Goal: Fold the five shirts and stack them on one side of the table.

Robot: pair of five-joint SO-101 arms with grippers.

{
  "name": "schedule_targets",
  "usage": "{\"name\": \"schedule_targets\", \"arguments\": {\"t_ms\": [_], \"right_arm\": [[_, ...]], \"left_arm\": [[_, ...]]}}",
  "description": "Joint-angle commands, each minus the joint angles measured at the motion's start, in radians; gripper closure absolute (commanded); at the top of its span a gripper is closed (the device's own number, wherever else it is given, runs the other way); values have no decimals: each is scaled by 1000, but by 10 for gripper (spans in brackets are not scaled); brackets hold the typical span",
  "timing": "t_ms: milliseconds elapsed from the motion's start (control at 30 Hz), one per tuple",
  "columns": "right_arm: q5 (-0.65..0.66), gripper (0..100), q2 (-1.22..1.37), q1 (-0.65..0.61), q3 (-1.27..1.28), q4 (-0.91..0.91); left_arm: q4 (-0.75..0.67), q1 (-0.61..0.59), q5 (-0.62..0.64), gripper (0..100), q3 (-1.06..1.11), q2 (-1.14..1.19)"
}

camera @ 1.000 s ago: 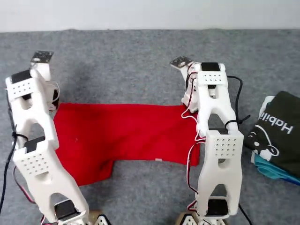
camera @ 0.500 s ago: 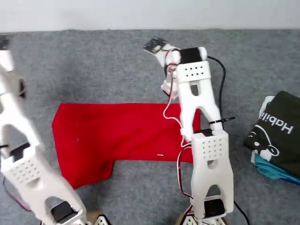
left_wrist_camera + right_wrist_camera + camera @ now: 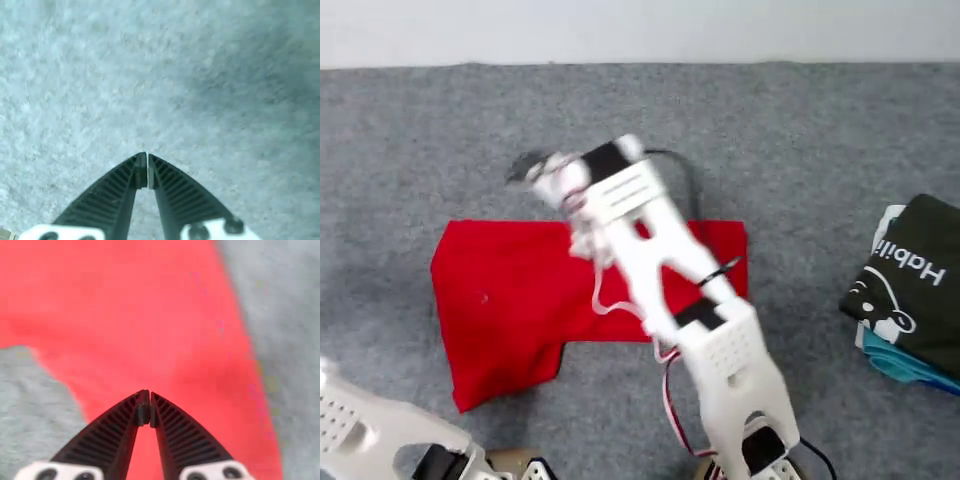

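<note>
A red shirt [image 3: 510, 290] lies half folded on the grey felt table [image 3: 800, 130], with one sleeve sticking out toward the front left. My right arm leans across it to the left, and its gripper [image 3: 527, 167] hangs by the shirt's far edge. In the right wrist view that gripper [image 3: 144, 393] is shut and holds nothing, with red cloth [image 3: 150, 315] below it. My left gripper [image 3: 142, 156] is also shut and empty, over bare grey felt. The left arm's base [image 3: 370, 435] shows at the front left corner.
A stack of folded shirts [image 3: 910, 290], dark green on top and teal beneath, sits at the right edge of the table. Open grey felt stretches behind the red shirt and between it and the stack.
The right arm has swung left from the shirt's right end to above its middle. The left arm has pulled back from the shirt's left end toward the front left corner.
</note>
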Motion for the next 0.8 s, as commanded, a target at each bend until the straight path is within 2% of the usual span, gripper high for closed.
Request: {"name": "schedule_targets", "arguments": {"t_ms": [0,100,200,533,767], "right_arm": [[-11,967,-71,-133,11,42],[-12,864,-73,-237,11,42],[-84,779,-79,-335,11,41],[-126,772,-50,-604,9,36],[-126,775,108,-590,6,-71]], "left_arm": [[-49,-40,-35,987,39,-69],[-63,-54,-37,987,70,-69],[-68,-57,-40,987,85,-69],[-68,-57,-41,987,90,-69],[-63,-58,-41,987,90,-71]]}}
